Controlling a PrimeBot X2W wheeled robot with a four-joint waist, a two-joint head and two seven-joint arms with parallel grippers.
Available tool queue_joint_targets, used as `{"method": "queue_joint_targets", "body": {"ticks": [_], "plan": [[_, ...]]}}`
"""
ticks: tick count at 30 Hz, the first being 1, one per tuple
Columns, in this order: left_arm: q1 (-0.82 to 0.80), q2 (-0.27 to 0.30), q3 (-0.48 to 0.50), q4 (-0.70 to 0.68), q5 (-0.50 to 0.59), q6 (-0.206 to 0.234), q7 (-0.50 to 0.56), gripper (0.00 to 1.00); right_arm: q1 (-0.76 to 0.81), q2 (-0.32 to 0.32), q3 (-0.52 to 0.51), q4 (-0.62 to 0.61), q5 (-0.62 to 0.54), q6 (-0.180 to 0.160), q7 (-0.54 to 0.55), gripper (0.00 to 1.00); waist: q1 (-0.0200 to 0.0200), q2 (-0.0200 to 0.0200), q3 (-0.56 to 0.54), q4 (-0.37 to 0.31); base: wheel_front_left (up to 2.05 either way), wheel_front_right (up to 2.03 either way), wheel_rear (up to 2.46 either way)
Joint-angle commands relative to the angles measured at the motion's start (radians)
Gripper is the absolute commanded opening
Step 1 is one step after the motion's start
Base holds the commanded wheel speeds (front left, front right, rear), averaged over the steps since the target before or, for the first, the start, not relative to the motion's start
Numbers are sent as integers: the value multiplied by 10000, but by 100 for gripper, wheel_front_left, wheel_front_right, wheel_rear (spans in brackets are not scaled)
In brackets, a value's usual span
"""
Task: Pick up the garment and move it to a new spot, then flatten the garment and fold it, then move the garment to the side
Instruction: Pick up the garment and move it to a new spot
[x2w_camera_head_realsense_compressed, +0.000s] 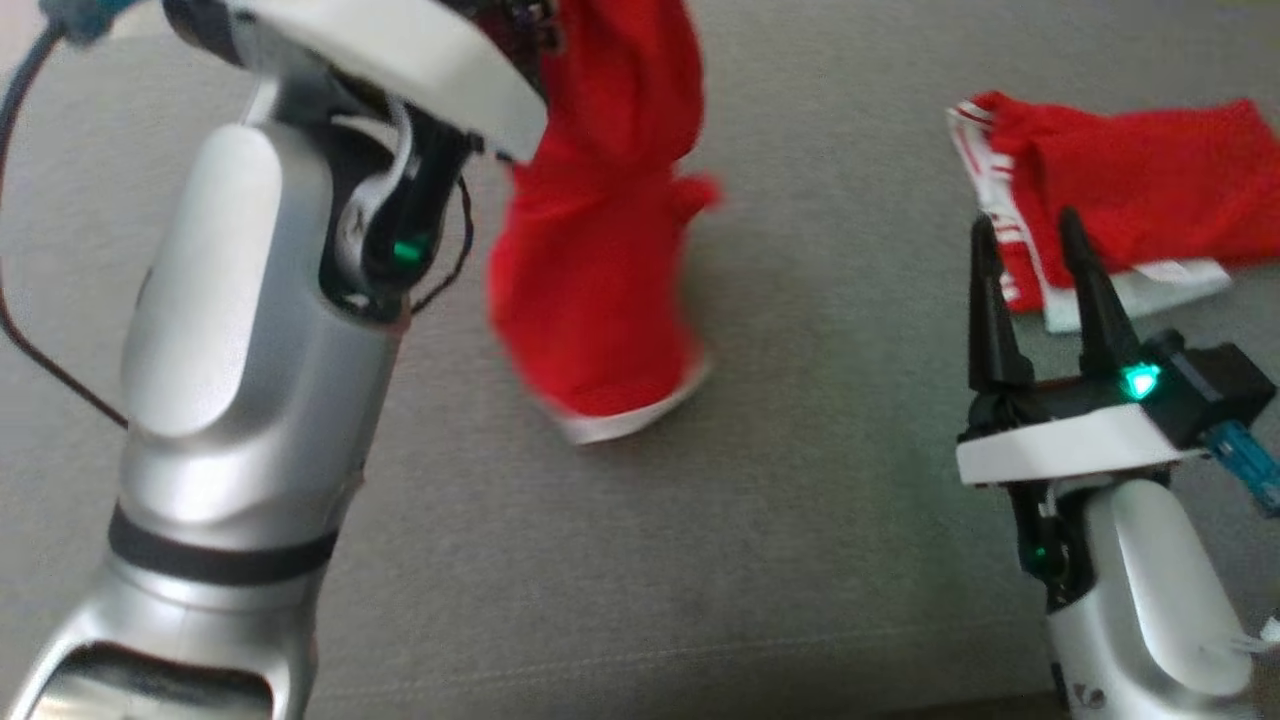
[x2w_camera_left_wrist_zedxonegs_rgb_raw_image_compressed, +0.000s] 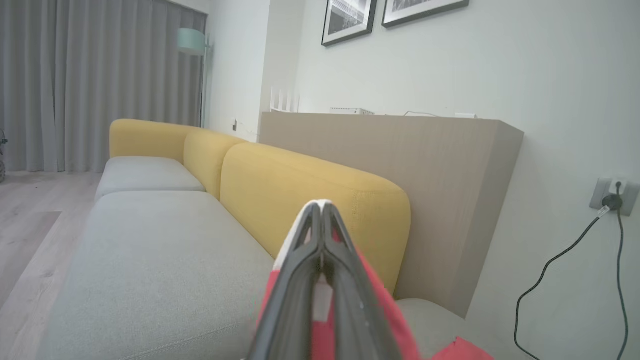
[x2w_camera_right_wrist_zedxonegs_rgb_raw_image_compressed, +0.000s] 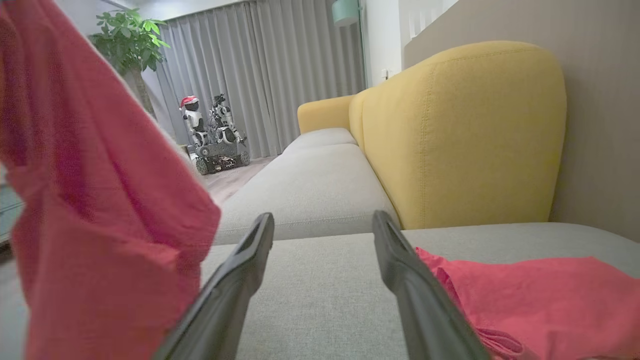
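A red garment (x2w_camera_head_realsense_compressed: 600, 230) with a white hem hangs from the top of the head view, its lower end just above the grey sofa seat (x2w_camera_head_realsense_compressed: 800, 520). My left gripper (x2w_camera_left_wrist_zedxonegs_rgb_raw_image_compressed: 320, 206) is shut on its upper part, and red cloth (x2w_camera_left_wrist_zedxonegs_rgb_raw_image_compressed: 385, 305) bunches around the closed fingers. My right gripper (x2w_camera_head_realsense_compressed: 1030, 240) stands open and empty at the lower right, its fingertips at the edge of a second red garment (x2w_camera_head_realsense_compressed: 1140, 190) with white trim that lies flat on the seat. In the right wrist view the open gripper (x2w_camera_right_wrist_zedxonegs_rgb_raw_image_compressed: 324, 220) has the hanging garment (x2w_camera_right_wrist_zedxonegs_rgb_raw_image_compressed: 90, 210) on its left and the lying one (x2w_camera_right_wrist_zedxonegs_rgb_raw_image_compressed: 540, 300) on its right.
A yellow backrest (x2w_camera_left_wrist_zedxonegs_rgb_raw_image_compressed: 300, 195) runs along the sofa's far side, with a beige partition (x2w_camera_left_wrist_zedxonegs_rgb_raw_image_compressed: 425, 165) behind it. A black cable (x2w_camera_left_wrist_zedxonegs_rgb_raw_image_compressed: 565, 260) hangs from a wall socket. A small wheeled robot (x2w_camera_right_wrist_zedxonegs_rgb_raw_image_compressed: 215, 135) and a plant (x2w_camera_right_wrist_zedxonegs_rgb_raw_image_compressed: 130, 40) stand by the curtains.
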Motion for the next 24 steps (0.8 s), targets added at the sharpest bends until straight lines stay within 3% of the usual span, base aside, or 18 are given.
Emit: {"method": "queue_joint_targets", "body": {"ticks": [1, 9, 15, 16, 17, 24], "plan": [[-593, 268, 332, -35, 155, 135, 37, 0, -509, 73, 353, -289, 164, 65, -170, 100, 0, -1, 285, -607, 0, 0, 0], [-1327, 396, 341, 1956, 626, 328, -587, 0, -822, 74, 944, -139, 744, 65, -348, 100, 0, -1, 947, -1791, 0, 0, 0], [-2003, 330, 101, 3527, 973, 300, -1208, 0, -1028, 75, 1251, -61, 1010, 65, -385, 100, 0, -1, 1286, -2305, 0, 0, 0], [-2157, 313, 47, 3868, 1042, 293, -1339, 73, -1057, 75, 1309, -50, 1065, 65, -388, 100, 0, -1, 1336, -2382, 0, 0, 0], [-2304, 284, -1, 4183, 1065, 252, -1468, 100, -1087, 75, 1355, -65, 1117, 65, -390, 100, 0, -1, 1381, -2448, 0, 0, 0], [-3072, 266, -94, 5741, 1000, -128, -2209, 100, -1090, 75, 1425, -143, 1317, 65, -394, 100, 0, -1, 1402, -2461, 0, 0, 0]]}}
